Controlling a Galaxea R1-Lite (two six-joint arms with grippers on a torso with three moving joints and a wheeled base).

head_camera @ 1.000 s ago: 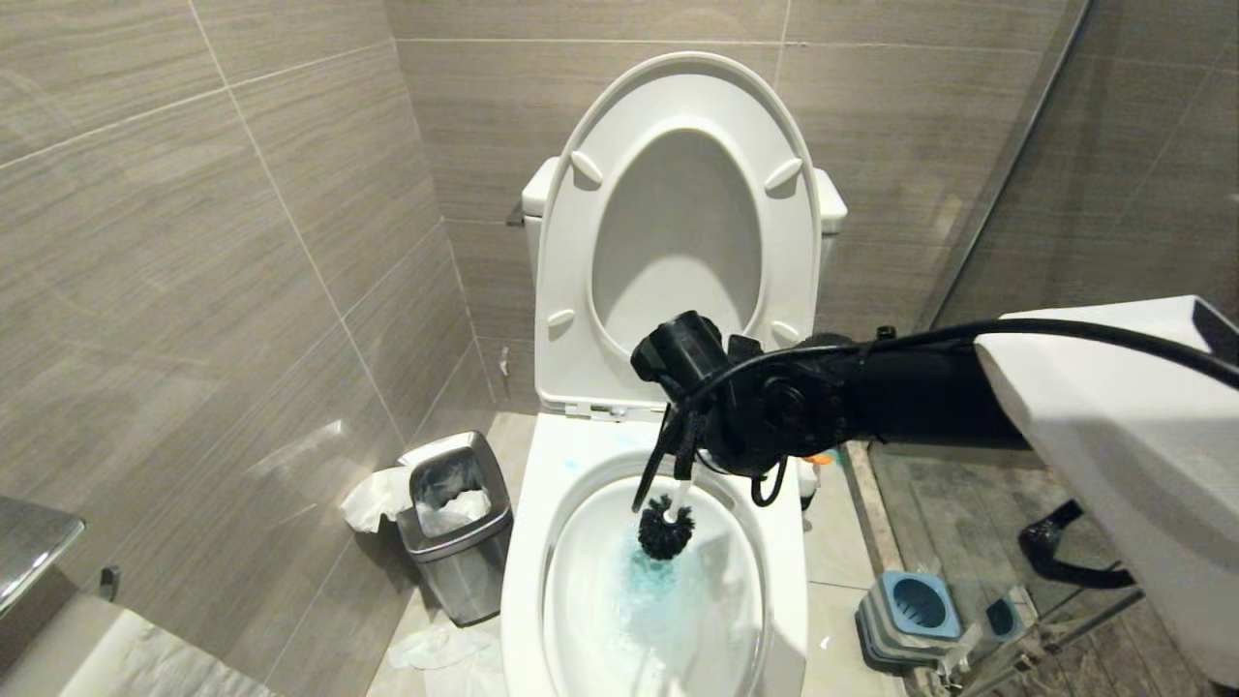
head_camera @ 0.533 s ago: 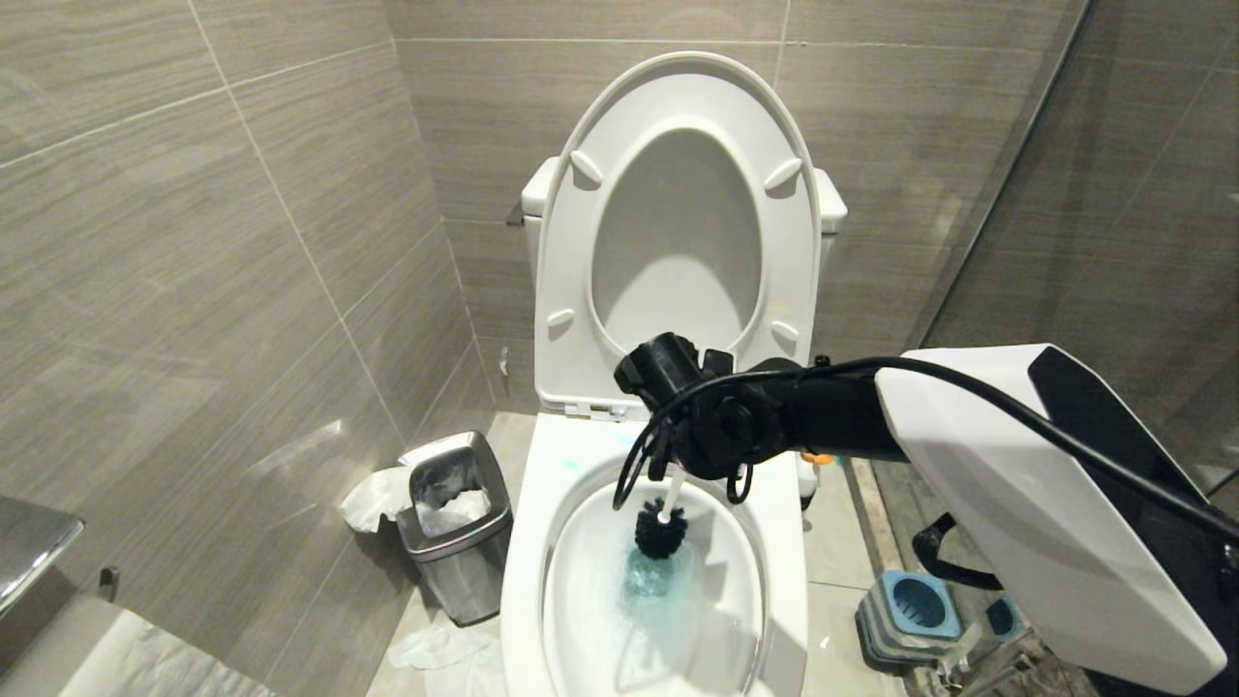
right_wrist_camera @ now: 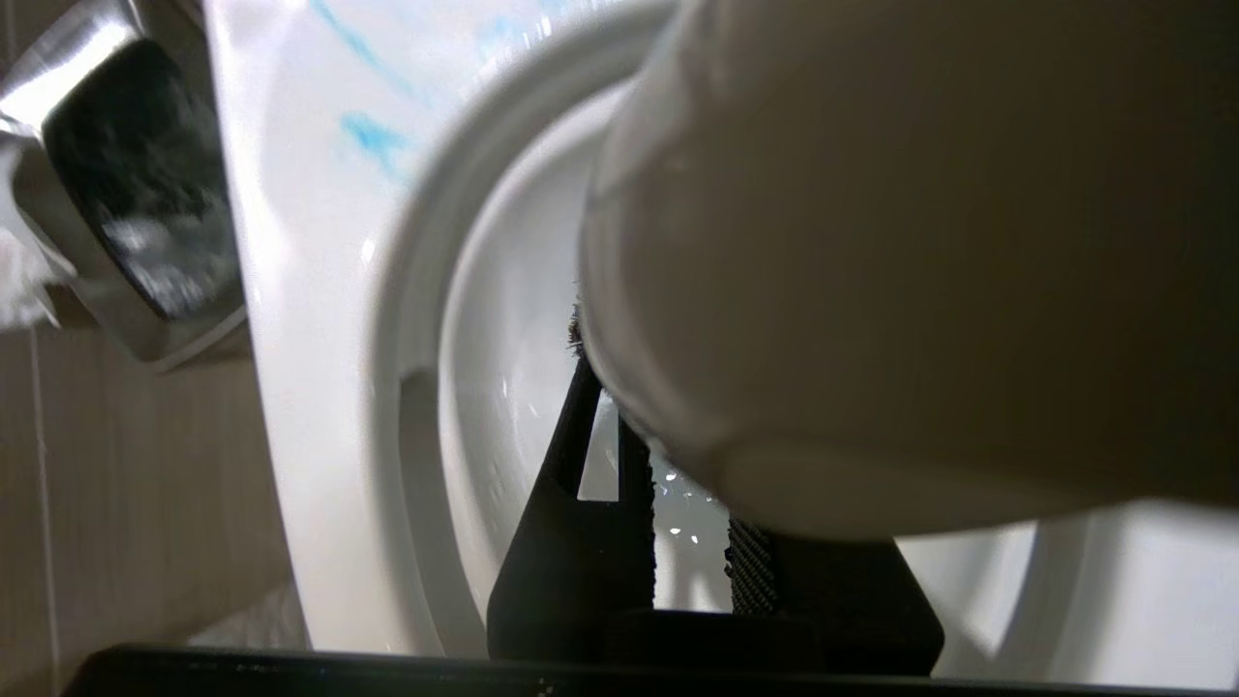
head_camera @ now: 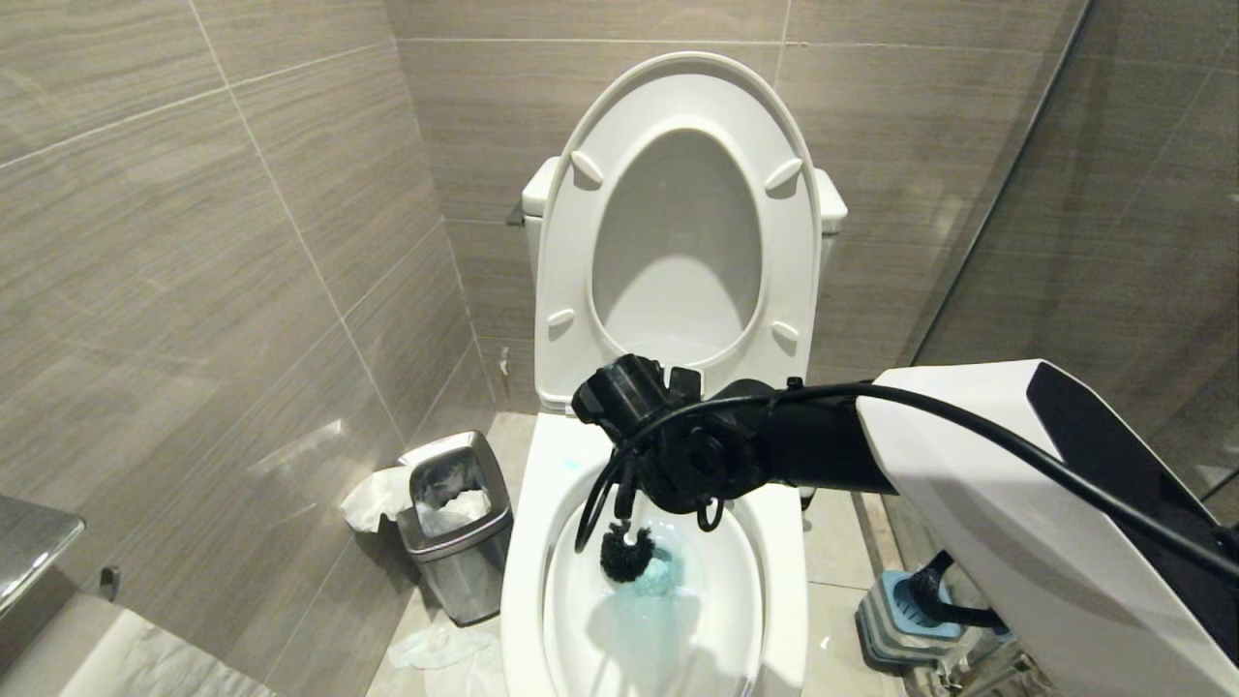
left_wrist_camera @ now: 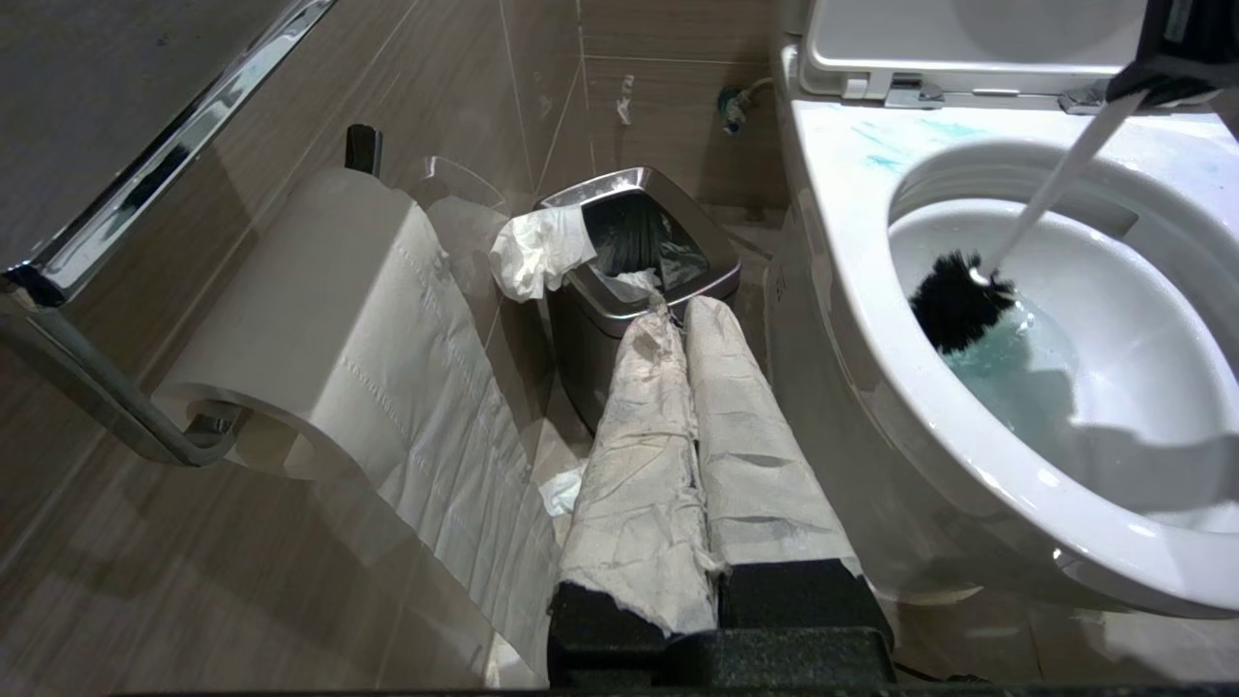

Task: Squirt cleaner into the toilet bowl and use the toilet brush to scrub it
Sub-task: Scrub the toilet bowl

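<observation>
Right tool (right_wrist_camera: 678, 571) pinching toilet brush (head_camera: 627, 552): press bristles firmly against toilet bowl (head_camera: 523, 581) wall, sweeping through cleaner (head_camera: 658, 581).

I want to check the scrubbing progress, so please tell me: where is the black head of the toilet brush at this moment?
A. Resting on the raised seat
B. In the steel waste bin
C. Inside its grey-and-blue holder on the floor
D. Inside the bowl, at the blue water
D: the toilet brush, held by the right gripper, has its bristles down in the toilet bowl at the blue-tinted cleaner.
</observation>
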